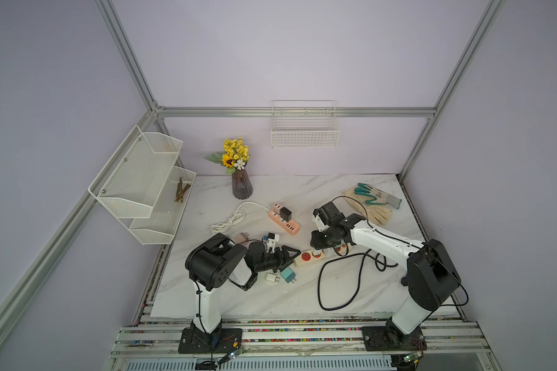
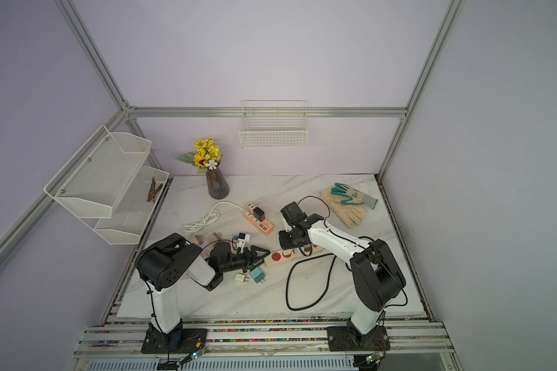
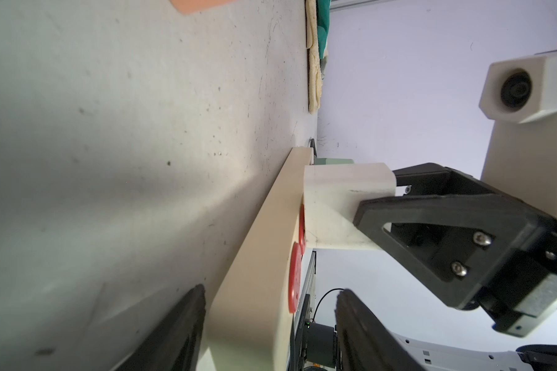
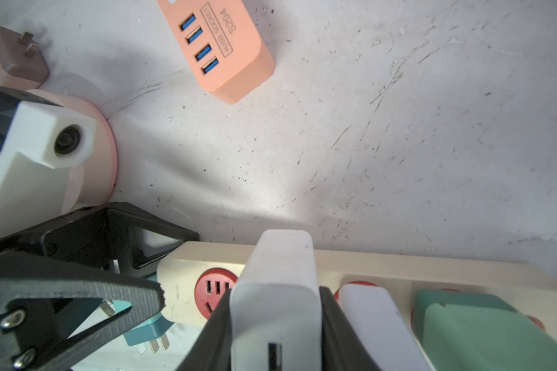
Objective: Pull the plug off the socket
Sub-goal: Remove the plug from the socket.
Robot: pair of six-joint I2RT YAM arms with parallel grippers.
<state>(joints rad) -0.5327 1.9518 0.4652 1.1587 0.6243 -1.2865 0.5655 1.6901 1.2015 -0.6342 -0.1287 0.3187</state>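
A cream power strip (image 1: pixel 304 258) (image 2: pixel 275 258) with red sockets lies mid-table. A white plug (image 4: pixel 277 257) (image 3: pixel 335 199) stands on it, its base against the strip's face. My right gripper (image 4: pixel 275 295) (image 1: pixel 317 253) comes down from above and is shut on that plug, one black finger on each side. My left gripper (image 3: pixel 272 289) (image 1: pixel 298 252) is open around the strip's (image 3: pixel 258 241) left end. One of its fingers rests beside the strip at table level and the other hangs above the top face with a gap. A second white plug (image 4: pixel 367 308) and a green plug (image 4: pixel 479 327) sit further along the strip (image 4: pixel 399 263).
An orange USB strip (image 1: pixel 285 218) with a black adapter and a coiled white cord (image 1: pixel 232 220) lie behind. Loose white (image 1: pixel 272 278) and teal (image 1: pixel 287 274) plugs sit by my left arm. A black cable (image 1: pixel 338 282) loops in front. Gloves (image 1: pixel 372 202) lie at the back right, a flower vase (image 1: pixel 242 188) at the back.
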